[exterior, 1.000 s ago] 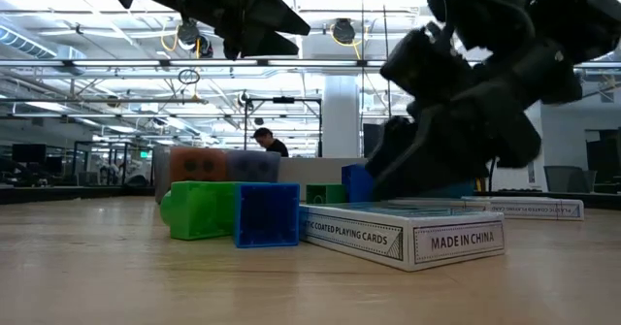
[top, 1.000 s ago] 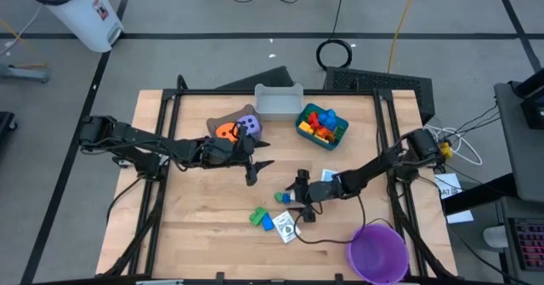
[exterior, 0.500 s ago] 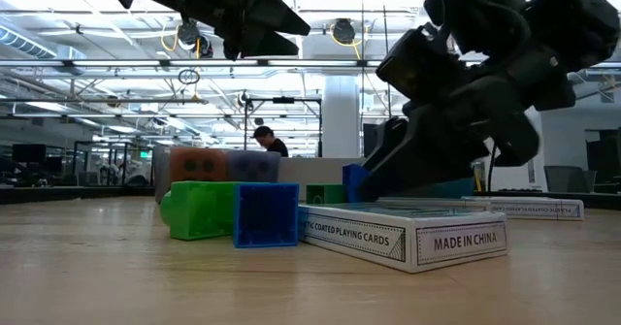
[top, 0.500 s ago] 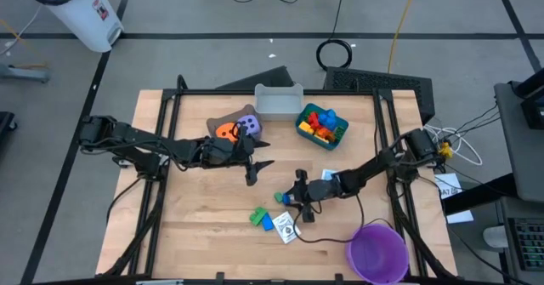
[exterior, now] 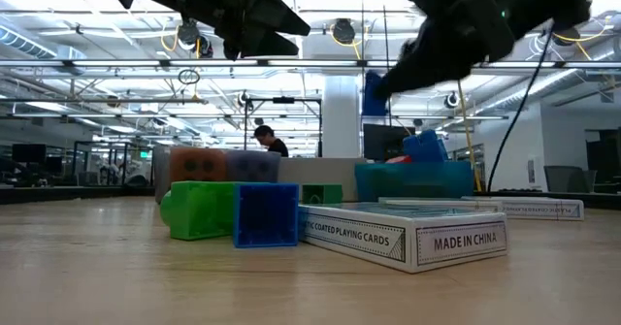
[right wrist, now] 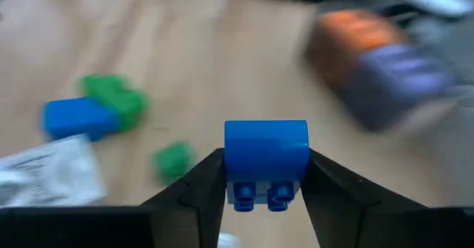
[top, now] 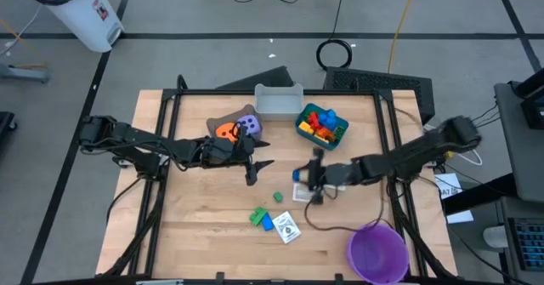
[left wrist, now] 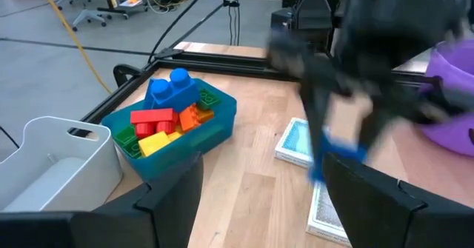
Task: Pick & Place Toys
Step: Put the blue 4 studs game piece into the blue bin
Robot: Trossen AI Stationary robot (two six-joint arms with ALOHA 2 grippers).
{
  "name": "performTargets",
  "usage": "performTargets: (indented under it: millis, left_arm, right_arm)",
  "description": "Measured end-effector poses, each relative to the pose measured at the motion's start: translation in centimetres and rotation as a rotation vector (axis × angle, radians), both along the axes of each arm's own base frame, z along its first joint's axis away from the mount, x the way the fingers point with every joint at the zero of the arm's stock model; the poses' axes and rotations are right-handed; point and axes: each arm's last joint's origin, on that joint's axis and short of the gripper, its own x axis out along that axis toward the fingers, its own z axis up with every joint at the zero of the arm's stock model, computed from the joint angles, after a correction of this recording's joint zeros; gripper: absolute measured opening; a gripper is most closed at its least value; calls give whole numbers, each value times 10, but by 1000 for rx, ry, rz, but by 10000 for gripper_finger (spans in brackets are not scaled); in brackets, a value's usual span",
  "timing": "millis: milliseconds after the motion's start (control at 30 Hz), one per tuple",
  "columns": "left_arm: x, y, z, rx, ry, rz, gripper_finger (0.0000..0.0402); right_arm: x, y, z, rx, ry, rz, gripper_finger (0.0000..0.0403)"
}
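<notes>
Gripping a blue brick (right wrist: 266, 163) between its two fingers, the right gripper (top: 312, 176) hangs clear of the tabletop, just in front of the blue bin (top: 322, 126) and a bit toward the table's middle. In the low view the same brick (exterior: 375, 94) sits high off the wood, clamped at the arm's tip.

The blue bin is my landmark: it's already loaded w/ red, yellow, orange & blue bricks (left wrist: 166, 115). Right beside it, on the left-arm side, stands the grey bin (top: 278, 100). Further that way is the brown bin (top: 223, 121) w/ the orange die (top: 226, 132) and purple die (top: 248, 125) in it.

In front of the blue bin, nearer the table's front edge, a small green brick (top: 277, 197) lies alone. Past it sit a bigger green brick (top: 257, 215) & a blue one (top: 268, 223), touching, w/ a white card pack (top: 286, 228) just beside them.

The left gripper (top: 257, 169) hovers off to the brown-bin side, fingers apart, holding nothing. The purple bowl (top: 376, 251) sits at the front corner on the right arm's side.
</notes>
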Motion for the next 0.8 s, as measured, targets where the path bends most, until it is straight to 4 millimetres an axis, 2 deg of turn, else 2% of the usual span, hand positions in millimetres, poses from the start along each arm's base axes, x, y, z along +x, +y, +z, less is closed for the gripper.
performTargets:
  millis: [167,367,467,567,800]
  left_arm:
    - [0,0,0,2,1,-1,283]
    - [0,0,0,23,5,-6,282]
    - [0,0,0,37,8,-9,282]
    - [0,1,0,47,11,-10,282]
    - [0,1,0,50,11,-11,282]
  right_arm:
    - [-36,-27,37,-127,-4,-232,138]
    - [-77,-65,49,-165,110,-490,137]
    - [-92,-80,44,-134,141,-577,140]
    - [-99,-91,29,-89,154,-602,142]
    - [-98,-106,-16,66,99,-527,139]
